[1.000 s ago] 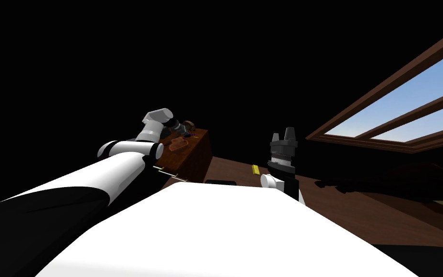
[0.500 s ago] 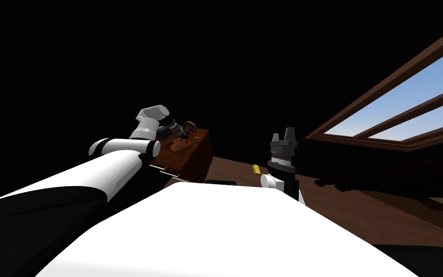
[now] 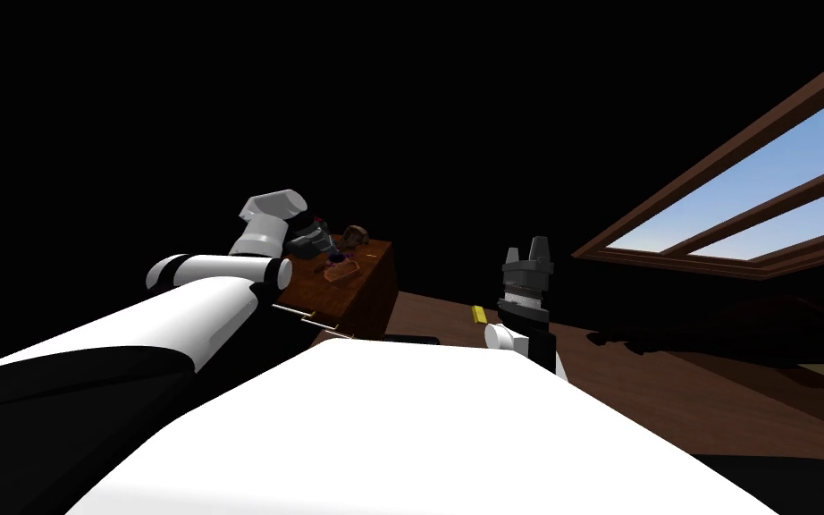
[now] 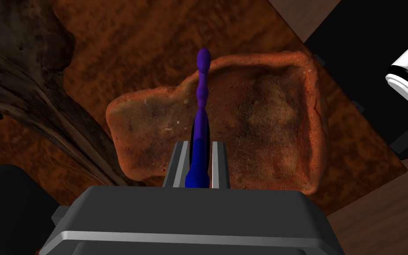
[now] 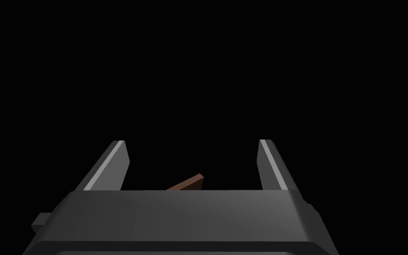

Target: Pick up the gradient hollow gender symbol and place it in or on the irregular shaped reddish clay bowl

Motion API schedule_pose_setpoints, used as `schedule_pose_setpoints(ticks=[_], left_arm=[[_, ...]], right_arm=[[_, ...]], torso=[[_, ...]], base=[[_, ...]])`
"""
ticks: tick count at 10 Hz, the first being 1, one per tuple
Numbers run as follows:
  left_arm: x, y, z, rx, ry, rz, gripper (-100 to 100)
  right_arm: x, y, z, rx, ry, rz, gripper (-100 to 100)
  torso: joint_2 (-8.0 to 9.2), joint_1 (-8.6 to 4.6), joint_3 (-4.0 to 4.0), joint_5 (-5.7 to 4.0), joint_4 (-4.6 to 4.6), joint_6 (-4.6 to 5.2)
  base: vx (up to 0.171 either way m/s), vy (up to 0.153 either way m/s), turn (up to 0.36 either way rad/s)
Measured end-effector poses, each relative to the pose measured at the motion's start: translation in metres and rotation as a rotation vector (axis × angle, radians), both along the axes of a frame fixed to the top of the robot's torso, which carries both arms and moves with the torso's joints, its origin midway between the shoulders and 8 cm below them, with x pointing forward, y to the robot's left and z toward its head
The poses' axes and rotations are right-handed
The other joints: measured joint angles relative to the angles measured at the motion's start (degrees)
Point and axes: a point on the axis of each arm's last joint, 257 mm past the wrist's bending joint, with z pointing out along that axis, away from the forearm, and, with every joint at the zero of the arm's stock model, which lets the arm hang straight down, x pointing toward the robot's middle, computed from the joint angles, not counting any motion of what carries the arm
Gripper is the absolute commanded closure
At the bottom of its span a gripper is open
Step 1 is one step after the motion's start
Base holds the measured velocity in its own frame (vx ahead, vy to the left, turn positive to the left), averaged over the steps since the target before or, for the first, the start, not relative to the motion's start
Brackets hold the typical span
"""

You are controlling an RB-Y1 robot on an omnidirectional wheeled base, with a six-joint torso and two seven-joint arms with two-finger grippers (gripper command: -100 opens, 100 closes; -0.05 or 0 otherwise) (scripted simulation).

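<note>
Left jaws clamped on purple-blue gender symbol [image 4: 202, 128], held edge-on over reddish clay bowl [image 4: 265, 115] on brown tabletop [image 4: 132, 40]. Right jaws stood apart, empty.

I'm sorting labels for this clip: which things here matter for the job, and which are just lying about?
Job: purple-blue symbol, shut in the left gripper; reddish bowl under it; table carrying the bowl.
Lying about: dark driftwood beside the bowl; yellow block on the floor.
</note>
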Motion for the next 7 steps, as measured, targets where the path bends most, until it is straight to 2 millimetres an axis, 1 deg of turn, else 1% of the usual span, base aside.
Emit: schedule_pose_setpoints(ticks=[1, 2, 3, 7], left_arm=[[-0.0080, 0.0030, -0.0009, -0.003, 0.026, 0.013, 100], [-0.0148, 0.0076, -0.0023, -0.007, 0.051, 0.027, 100], [-0.0162, 0.0086, -0.0025, -0.007, 0.056, 0.029, -100], [-0.0162, 0.0087, -0.0025, -0.007, 0.056, 0.029, -100]], right_arm=[[0.0000, 0.0000, 0.0000, 0.000, 0.000, 0.000, 0], [0.0000, 0.0000, 0.0000, 0.000, 0.000, 0.000, 0], [0.0000, 0.0000, 0.0000, 0.000, 0.000, 0.000, 0], [0.0000, 0.0000, 0.0000, 0.000, 0.000, 0.000, 0]], torso=[[0.05, -0.01, 0.02, 0.02, -0.01, -0.01], [0.01, 0.00, 0.01, 0.01, 0.00, -0.02], [-0.03, -0.19, -0.03, -0.02, -0.02, 0.05], [-0.07, -0.44, -0.05, -0.10, -0.03, 0.07]], base=[[-0.005, 0.087, 0.005], [0.002, 0.041, 0.008], [-0.001, 0.009, 0.002], [0.000, 0.000, 0.000]])
